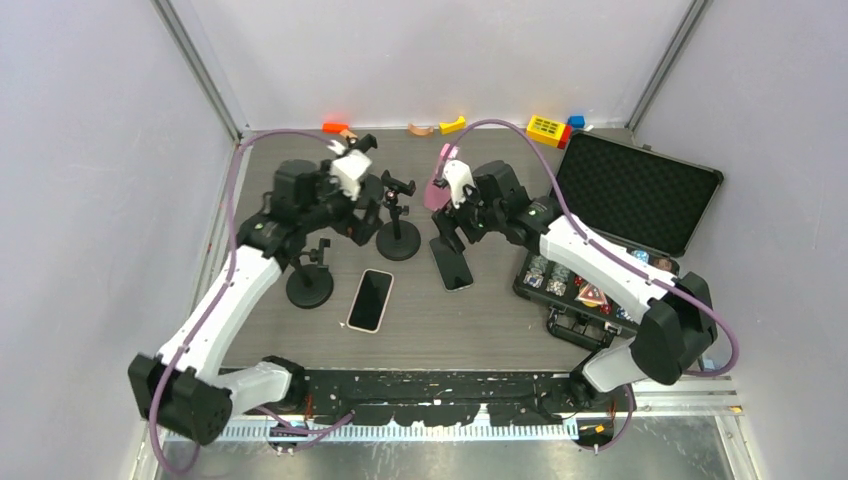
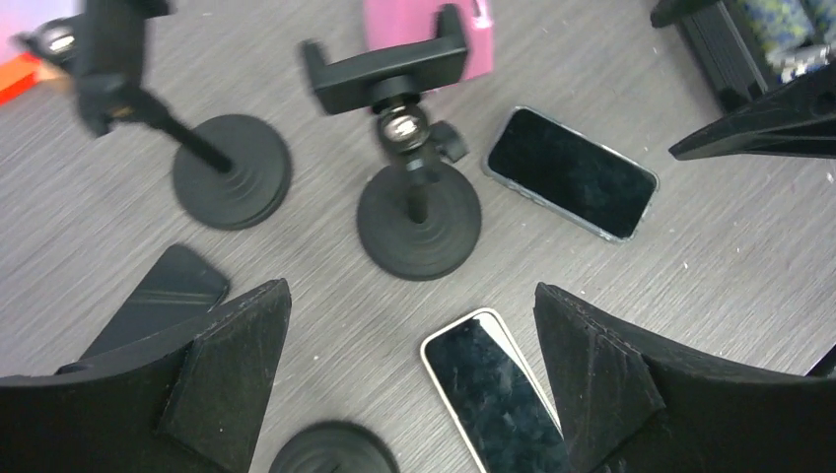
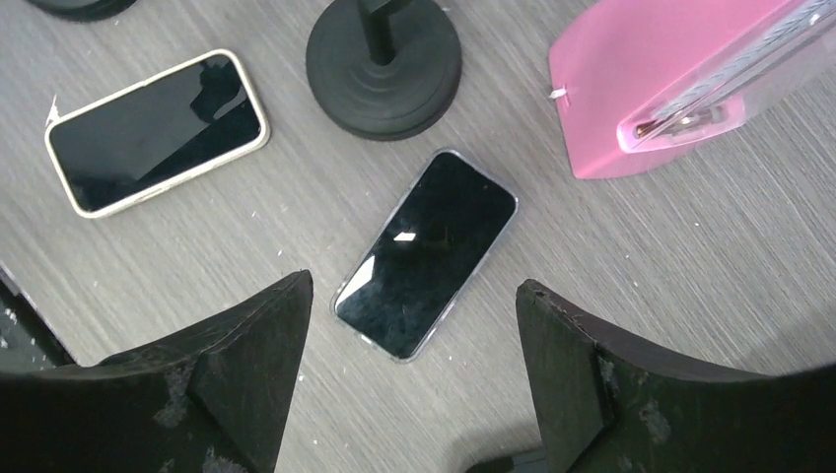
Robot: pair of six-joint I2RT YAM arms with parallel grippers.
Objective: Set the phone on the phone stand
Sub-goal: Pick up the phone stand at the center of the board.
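Note:
A cream-cased phone [image 1: 370,299] lies flat, screen up, at the table's middle. A dark phone in a clear case [image 1: 452,265] lies to its right. A black phone stand [image 1: 398,225] with a round base and an empty clamp stands between the arms. My left gripper [image 1: 355,213] hovers left of that stand, open and empty; in the left wrist view the cream phone [image 2: 493,394] lies below the left gripper [image 2: 412,374]. My right gripper [image 1: 452,232] is open above the dark phone [image 3: 426,254], holding nothing.
A second black stand [image 1: 309,285] is at the front left and a third one [image 2: 232,168] is under my left arm. A pink metronome-like object stands at the back. An open black case [image 1: 635,190] with small parts sits at the right. Coloured blocks [image 1: 548,129] line the back edge.

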